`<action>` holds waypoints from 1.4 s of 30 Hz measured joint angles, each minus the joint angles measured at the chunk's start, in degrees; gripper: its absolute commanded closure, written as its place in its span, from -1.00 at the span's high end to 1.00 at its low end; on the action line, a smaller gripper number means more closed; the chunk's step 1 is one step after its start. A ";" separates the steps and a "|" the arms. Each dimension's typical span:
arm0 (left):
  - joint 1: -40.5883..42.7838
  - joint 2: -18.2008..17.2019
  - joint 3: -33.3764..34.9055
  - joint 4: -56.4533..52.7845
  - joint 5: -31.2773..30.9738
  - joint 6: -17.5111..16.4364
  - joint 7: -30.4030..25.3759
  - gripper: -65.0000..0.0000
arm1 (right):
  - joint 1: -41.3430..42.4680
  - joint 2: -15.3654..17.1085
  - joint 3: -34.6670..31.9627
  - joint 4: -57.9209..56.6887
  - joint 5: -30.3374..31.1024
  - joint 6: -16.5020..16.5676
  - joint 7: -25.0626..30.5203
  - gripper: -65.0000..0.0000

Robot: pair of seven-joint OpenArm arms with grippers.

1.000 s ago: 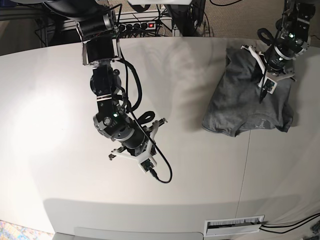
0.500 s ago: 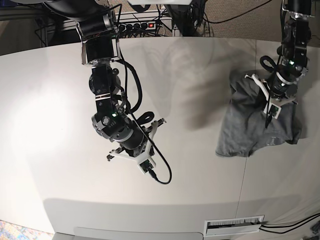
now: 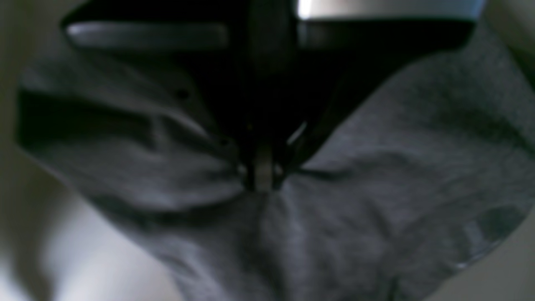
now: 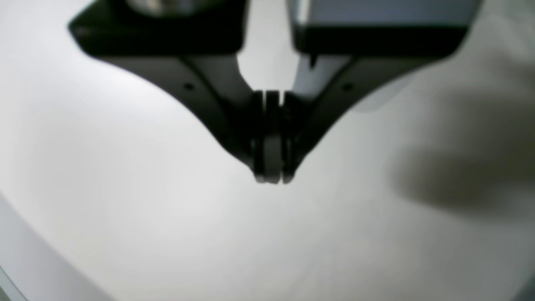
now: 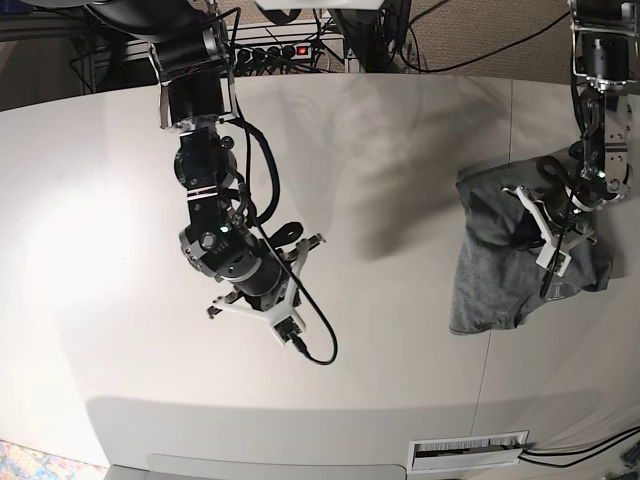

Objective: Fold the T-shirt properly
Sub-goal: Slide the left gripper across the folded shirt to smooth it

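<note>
We saw the right gripper [image 4: 271,177] pressed together on nothing, over bare table [image 5: 380,330] | farther off, left gripper [image 3: 263,184] clamped on bunched T-shirt [image 5: 500,270], seemingly lifted at the pinch, near the table's right side.

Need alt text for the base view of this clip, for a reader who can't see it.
The left hand, shut on a bunched grey T-shirt, holds it at the white table's right side. The right hand hangs shut and empty over bare tabletop at centre-left. Cables and a power strip lie behind the table.
</note>
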 measured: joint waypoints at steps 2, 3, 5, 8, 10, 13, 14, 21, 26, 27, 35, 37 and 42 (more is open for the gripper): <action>0.31 -0.76 0.02 4.59 -3.34 -0.07 6.10 -1.00 | 0.00 0.46 0.00 0.00 -0.02 0.02 0.00 -1.00; 0.28 -1.20 0.02 7.37 -5.42 -0.22 8.98 -1.00 | 0.00 0.48 0.02 0.00 -0.04 0.02 0.00 -1.00; -0.07 -2.19 0.07 12.87 -9.05 0.04 13.11 -1.00 | 0.00 0.44 0.00 0.00 0.00 0.02 0.09 -1.00; 2.58 -4.46 0.00 18.91 -10.16 4.57 14.56 -1.00 | 0.00 0.44 0.00 0.02 0.02 0.02 0.35 -1.00; 5.92 -6.16 0.07 20.70 -9.55 6.91 14.86 -1.00 | 0.00 0.46 0.02 0.02 -0.07 0.02 0.44 -1.00; 10.75 -7.74 0.07 20.94 -5.16 9.01 13.51 -1.00 | 0.00 0.42 0.00 0.02 0.00 0.04 0.46 -1.00; 12.63 -8.13 0.04 20.92 -3.21 9.99 12.04 -1.00 | 0.00 0.42 0.00 0.02 0.00 0.02 0.48 -1.00; 19.69 -8.02 0.04 21.00 5.07 14.99 6.25 -1.00 | 0.00 0.44 0.00 0.02 0.02 0.02 0.44 -1.00; 21.09 -8.02 0.04 18.71 9.84 16.00 0.57 -1.00 | 0.00 0.44 0.00 0.02 0.07 0.02 0.48 -1.00; 21.05 -8.02 0.04 17.38 10.60 15.93 -1.36 -1.00 | 0.00 0.44 0.00 0.02 0.11 0.04 0.50 -1.00; 15.74 -8.02 -0.17 8.55 11.72 10.08 -6.62 -1.00 | 0.02 0.44 0.00 0.02 0.09 0.02 0.63 -1.00; 14.49 -8.02 -0.09 8.24 11.82 9.70 -6.54 -1.00 | 0.00 0.44 0.00 0.02 0.11 0.02 0.63 -1.00; 10.73 -7.87 0.04 7.89 12.31 9.60 -5.70 -1.00 | 0.00 0.44 0.00 0.02 0.09 0.02 0.63 -1.00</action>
